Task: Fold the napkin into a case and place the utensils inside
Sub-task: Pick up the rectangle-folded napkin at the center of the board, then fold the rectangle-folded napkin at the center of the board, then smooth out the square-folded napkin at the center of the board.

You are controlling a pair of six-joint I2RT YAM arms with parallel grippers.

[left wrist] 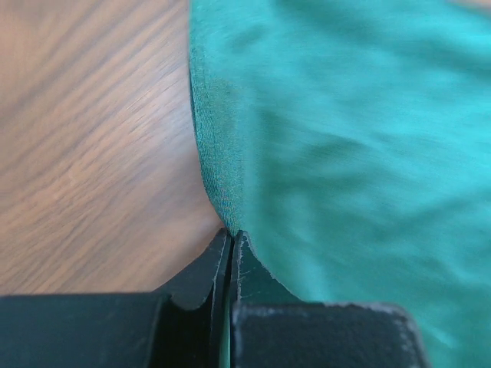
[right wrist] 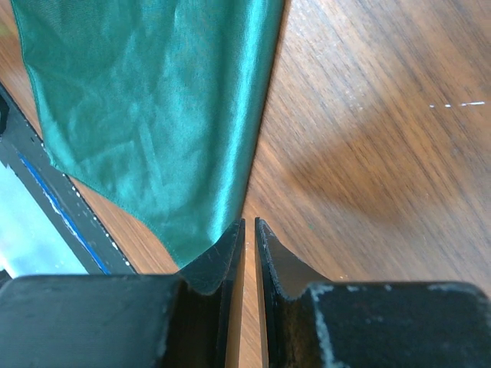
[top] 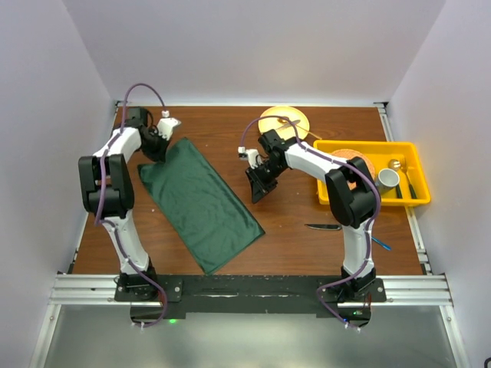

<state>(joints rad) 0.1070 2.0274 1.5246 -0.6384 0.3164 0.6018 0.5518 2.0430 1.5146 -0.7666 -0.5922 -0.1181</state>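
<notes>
Seeing my left fingers [left wrist: 196, 280] clamped on only the far-left edge of the napkin [top: 201, 203], a diagonal strip on the left half of the counter [top: 291, 245], I fear it slipping out mid-fold while my right fingers [right wrist: 288, 264] hover near-closed, empty.

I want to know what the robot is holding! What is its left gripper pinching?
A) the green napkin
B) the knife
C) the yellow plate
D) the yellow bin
A: in the left wrist view, the left gripper has its jaws shut on the edge of the green napkin.
</notes>
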